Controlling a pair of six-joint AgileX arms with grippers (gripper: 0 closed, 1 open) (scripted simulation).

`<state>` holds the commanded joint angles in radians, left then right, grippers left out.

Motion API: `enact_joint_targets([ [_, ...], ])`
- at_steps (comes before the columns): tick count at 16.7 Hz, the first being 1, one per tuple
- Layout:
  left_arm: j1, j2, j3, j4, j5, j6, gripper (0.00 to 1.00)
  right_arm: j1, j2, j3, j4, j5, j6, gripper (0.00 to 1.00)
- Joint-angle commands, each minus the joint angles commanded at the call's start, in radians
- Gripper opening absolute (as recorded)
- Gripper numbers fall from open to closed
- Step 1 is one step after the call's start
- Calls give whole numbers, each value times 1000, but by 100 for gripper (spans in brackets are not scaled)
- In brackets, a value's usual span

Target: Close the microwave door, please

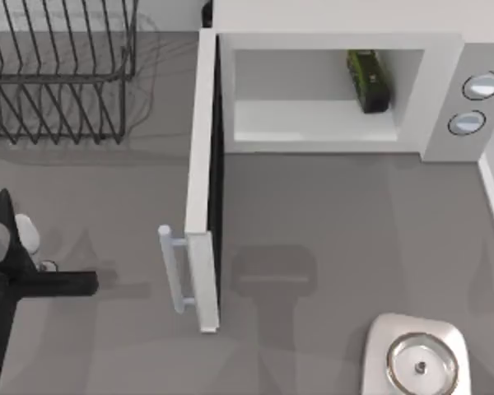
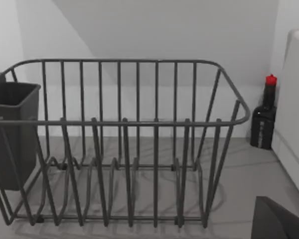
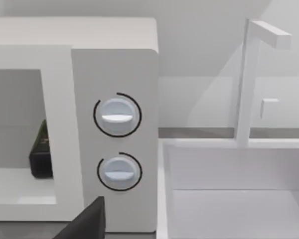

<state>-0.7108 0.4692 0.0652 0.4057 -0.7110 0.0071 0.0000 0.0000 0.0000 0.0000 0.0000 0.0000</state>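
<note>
While the door [image 1: 202,177] stands swung wide, roughly perpendicular to the microwave [image 1: 440,90] front, its dark inner face looks toward the open cavity and its pale bar handle [image 1: 172,267] sits at the free edge, nearest the camera in top view. Microwave occupies the far centre-right of the tabletop [image 1: 329,214]; two round knobs [image 3: 117,116] are stacked on its grey side panel. A dark green-labelled box [image 1: 368,80] rests inside the cavity, toward the knob side.

Left arm [image 1: 16,276]: at the tabletop's left edge, dark end effector tip pointing toward the handle but well apart from it; fingers' spacing cannot be told. Left wrist view shows a black wire rack [image 2: 119,144] w/ a dark cup [image 2: 12,132] hung on one end, and a red-capped dark bottle [image 2: 264,122] beside the microwave wall.

Right arm [image 1: 416,362]: parked at near right, pale wrist housing visible from above; finger state cannot be told. Right wrist view shows a white sink [image 3: 234,189] w/ faucet [image 3: 251,74] just beside the microwave.
</note>
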Motion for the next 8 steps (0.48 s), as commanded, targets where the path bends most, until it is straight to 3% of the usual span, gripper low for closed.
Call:
enact_joint_targets([
  [4,-2,63,65,-68,16,-38,0,0,0,0,0,0,0,100],
  [8,7,229,244,-301,74,-144,0,0,0,0,0,0,0,100],
])
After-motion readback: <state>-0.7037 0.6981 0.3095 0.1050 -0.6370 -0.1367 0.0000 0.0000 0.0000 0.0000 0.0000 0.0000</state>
